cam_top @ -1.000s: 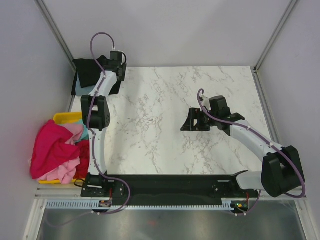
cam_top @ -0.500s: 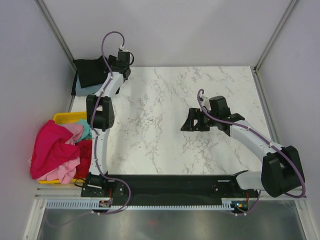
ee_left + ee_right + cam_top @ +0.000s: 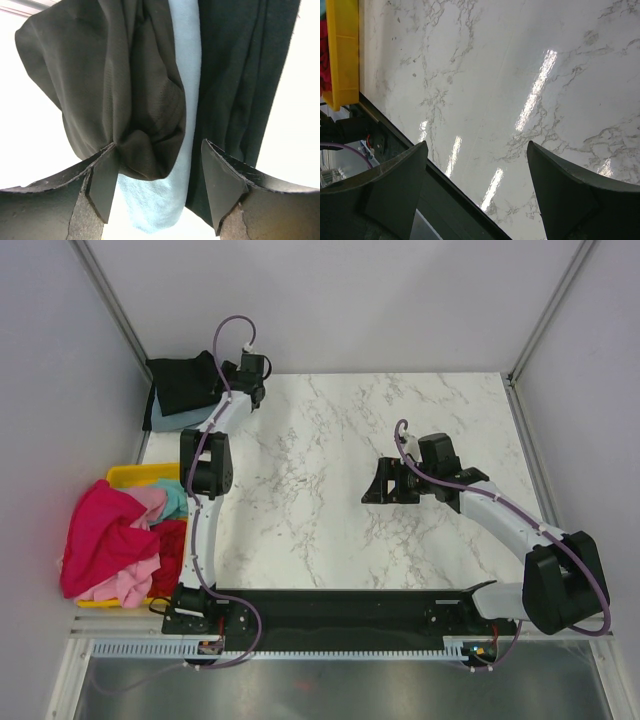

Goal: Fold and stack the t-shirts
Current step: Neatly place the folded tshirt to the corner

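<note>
Stacking step apparently still under way: left gripper (image 3: 159,150), jaws spread and empty, by the folded black t-shirt (image 3: 140,90) on the grey-blue t-shirt (image 3: 186,50) beyond the yellow bin (image 3: 125,476); right gripper (image 3: 476,145) likewise spread. Next, probably: grip the black t-shirt's edge and straighten it on the stack

The left arm (image 3: 203,540) and right arm (image 3: 505,517) are slim white tubes with bulky black joints, each trailing a mauve cable (image 3: 234,320); black wedge-shaped jaws, edges scuffed.
</note>
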